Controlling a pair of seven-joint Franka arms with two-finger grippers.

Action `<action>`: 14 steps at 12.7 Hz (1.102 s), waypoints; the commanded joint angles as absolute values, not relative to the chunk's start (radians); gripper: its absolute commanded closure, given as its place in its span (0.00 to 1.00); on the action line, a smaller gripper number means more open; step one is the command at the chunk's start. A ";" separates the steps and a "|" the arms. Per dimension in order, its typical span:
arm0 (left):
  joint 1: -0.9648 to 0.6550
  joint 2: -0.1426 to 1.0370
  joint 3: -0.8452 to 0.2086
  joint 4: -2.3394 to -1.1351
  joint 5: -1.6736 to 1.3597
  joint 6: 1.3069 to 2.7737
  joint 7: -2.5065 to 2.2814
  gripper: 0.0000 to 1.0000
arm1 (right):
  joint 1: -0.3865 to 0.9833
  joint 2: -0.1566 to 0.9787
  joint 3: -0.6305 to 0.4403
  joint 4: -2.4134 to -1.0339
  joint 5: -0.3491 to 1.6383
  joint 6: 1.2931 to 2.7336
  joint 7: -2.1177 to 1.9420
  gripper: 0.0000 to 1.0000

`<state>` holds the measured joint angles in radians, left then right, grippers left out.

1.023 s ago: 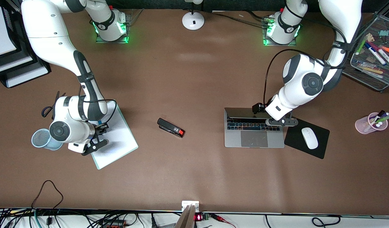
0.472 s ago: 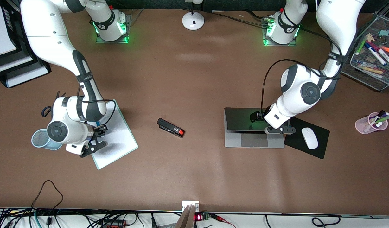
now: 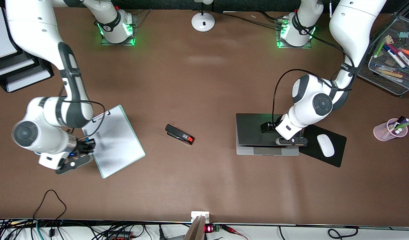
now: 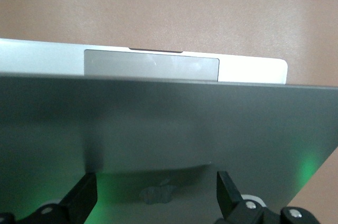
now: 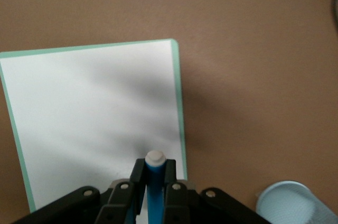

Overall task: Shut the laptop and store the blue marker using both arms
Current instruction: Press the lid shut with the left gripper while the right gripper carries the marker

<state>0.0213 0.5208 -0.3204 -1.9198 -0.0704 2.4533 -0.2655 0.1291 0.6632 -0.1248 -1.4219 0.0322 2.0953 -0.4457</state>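
Observation:
The laptop lies toward the left arm's end of the table, its grey lid tilted low over the base. Only a strip of base and trackpad shows past the lid's edge. My left gripper rests on top of the lid, open, its fingers apart on either side of the apple logo. My right gripper hangs over the edge of the white clipboard, shut on the blue marker. The marker's white end sticks out past the fingertips.
A black stapler lies mid-table. A white mouse sits on a black pad beside the laptop. A pink cup of pens and a mesh tray of markers stand at the left arm's end. A light-blue cup stands beside the clipboard.
The left gripper has pushed the laptop lid down from open to nearly flat, hiding the keys. The right arm has lifted off the clipboard with the marker and now covers the blue cup.

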 commanded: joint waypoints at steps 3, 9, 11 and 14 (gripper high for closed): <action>0.011 0.581 -0.314 -1.893 -0.080 2.499 -0.258 0.00 | 0.086 0.522 -0.117 -1.437 0.048 2.077 -0.636 0.99; 0.009 0.611 -0.313 -1.870 -0.072 2.497 -0.259 0.00 | -0.063 0.454 -0.115 -1.434 0.381 2.079 -1.192 0.99; 0.018 0.597 -0.313 -1.845 -0.060 2.461 -0.259 0.00 | -0.107 0.459 -0.118 -1.434 0.518 2.082 -1.403 0.99; 0.021 0.537 -0.313 -1.842 -0.057 2.410 -0.259 0.00 | -0.149 0.468 -0.118 -1.434 0.601 2.082 -1.572 0.99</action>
<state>0.0209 0.5882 -0.3169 -1.8471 -0.0697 2.4652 -0.2645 -0.1284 0.4750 -0.1291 -1.4225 0.5467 2.0836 -1.4829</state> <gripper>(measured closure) 0.000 0.819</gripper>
